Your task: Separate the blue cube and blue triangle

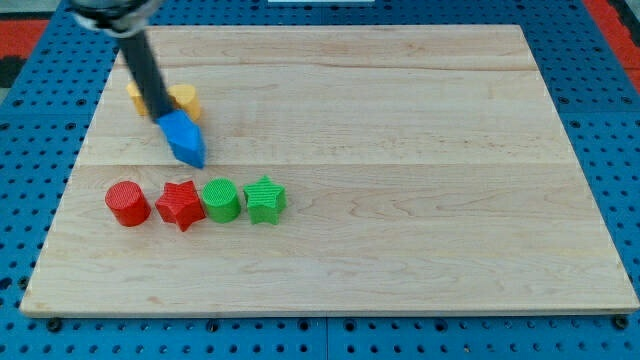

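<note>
No pincer here; my tip (166,116) touches the blue blocks (184,137), light, rigid, likely sliding easily on the bench (400,150); push at their seam.

One raised camera looks obliquely down across the whole wooden board (400,150), seemingly from moderately near.

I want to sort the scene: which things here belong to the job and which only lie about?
Job:
- blue blocks, touching; I cannot tell cube from triangle
- my tip, at their upper left edge

Lying about:
- yellow blocks
- red cylinder
- red star
- green cylinder
- green star
- wooden board
</note>
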`<move>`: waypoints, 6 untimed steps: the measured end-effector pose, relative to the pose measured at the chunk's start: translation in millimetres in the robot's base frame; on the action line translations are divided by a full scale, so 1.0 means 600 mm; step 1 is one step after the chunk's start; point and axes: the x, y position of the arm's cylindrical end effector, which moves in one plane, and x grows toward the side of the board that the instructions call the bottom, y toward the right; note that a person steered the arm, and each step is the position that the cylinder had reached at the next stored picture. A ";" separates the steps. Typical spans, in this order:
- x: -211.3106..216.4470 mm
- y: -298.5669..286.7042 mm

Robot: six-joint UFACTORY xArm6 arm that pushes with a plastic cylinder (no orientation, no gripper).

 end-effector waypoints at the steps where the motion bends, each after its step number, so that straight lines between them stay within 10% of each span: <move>1: 0.013 0.018; 4: 0.071 -0.081; 6: 0.108 0.026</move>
